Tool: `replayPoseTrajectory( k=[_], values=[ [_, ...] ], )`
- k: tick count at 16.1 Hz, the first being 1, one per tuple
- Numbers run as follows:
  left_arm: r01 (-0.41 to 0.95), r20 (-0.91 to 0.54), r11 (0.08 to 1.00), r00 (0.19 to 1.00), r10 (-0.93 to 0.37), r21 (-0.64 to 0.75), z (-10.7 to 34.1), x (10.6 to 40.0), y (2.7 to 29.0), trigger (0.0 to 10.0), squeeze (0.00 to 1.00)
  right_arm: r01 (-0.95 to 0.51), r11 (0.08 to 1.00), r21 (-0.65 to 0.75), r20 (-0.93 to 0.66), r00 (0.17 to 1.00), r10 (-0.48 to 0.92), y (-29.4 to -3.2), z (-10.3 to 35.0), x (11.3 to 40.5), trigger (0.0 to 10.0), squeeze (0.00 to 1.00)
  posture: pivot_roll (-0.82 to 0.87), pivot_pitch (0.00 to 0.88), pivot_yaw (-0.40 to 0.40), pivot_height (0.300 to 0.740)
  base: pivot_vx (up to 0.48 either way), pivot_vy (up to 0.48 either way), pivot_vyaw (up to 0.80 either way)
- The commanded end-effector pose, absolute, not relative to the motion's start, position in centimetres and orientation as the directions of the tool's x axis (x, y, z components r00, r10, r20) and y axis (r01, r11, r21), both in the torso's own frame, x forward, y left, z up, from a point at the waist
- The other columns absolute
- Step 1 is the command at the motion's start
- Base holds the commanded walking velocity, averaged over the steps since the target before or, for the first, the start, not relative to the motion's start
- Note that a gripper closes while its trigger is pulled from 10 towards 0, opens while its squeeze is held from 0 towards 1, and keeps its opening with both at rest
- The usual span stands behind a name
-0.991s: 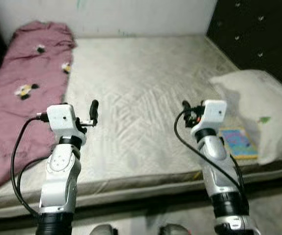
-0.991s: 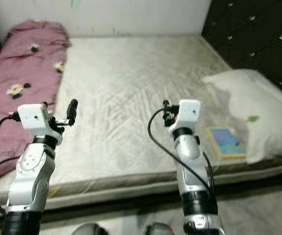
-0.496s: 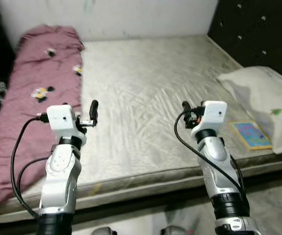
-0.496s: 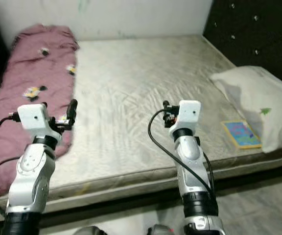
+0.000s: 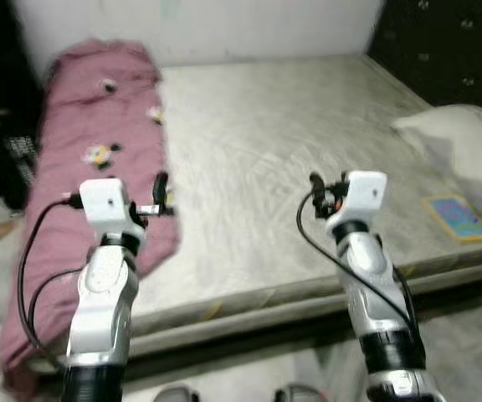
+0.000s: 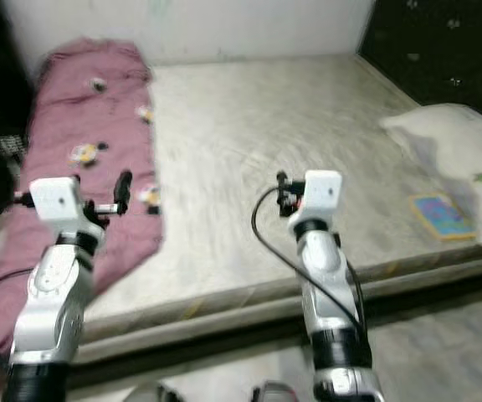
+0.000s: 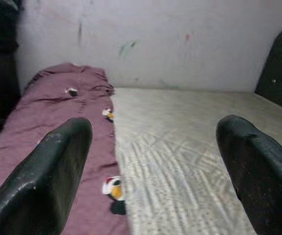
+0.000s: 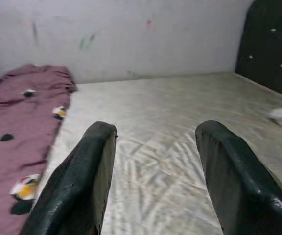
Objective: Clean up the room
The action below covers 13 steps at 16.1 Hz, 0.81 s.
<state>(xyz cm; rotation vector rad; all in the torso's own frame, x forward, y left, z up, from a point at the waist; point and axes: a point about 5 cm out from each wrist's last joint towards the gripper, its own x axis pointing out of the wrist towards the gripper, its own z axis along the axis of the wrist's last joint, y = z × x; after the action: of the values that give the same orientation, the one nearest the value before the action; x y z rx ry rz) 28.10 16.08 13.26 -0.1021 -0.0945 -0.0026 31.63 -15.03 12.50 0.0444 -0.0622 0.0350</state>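
A wide mattress with a wrinkled grey-white cover takes up most of the scene, its far edge against a pale wall and its right edge against a dark padded headboard with small studs. The head views are somewhat blurred.

A long maroon blanket with small cartoon prints lies along the mattress's left edge, running from the far left corner down to the near left corner, where it hangs over the front edge. To its left the room is dark at the back, with pale floor showing nearer the front.

A white pillow sits at the mattress's right edge, below the headboard. Just in front of it, near the front right corner, a thin book with a yellow border and blue cover lies flat on the mattress, touching or nearly touching the pillow.

Both silver arms are raised over the mattress's front edge. The left gripper is held above the inner edge of the blanket near the front, its two black fingers spread wide with nothing between them. The right gripper is held over bare mattress near the middle of the front edge, well apart from the book and pillow; its fingers are likewise wide apart and empty.

A strip of grey floor shows in front of the mattress.
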Motion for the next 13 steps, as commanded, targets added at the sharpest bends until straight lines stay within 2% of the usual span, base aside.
replayPoseTrajectory(
  k=[1,13],
  values=[
    [0.028,0.099,0.994,0.995,-0.018,-0.101,13.41,28.13,15.36,10.0,0.00,-0.012,1.000,0.028,0.069,0.998,0.010,-16.07,12.69,31.56,10.0,0.00,-0.06,0.000,0.002,0.740,0.000,0.476,0.00],
    [0.017,0.121,0.996,0.993,-0.006,-0.091,13.52,28.02,15.46,10.0,0.00,-0.027,0.999,0.022,0.065,0.998,0.026,-15.98,12.60,31.61,10.0,0.00,-0.06,0.000,0.001,0.740,0.000,0.477,0.00]
  ],
)
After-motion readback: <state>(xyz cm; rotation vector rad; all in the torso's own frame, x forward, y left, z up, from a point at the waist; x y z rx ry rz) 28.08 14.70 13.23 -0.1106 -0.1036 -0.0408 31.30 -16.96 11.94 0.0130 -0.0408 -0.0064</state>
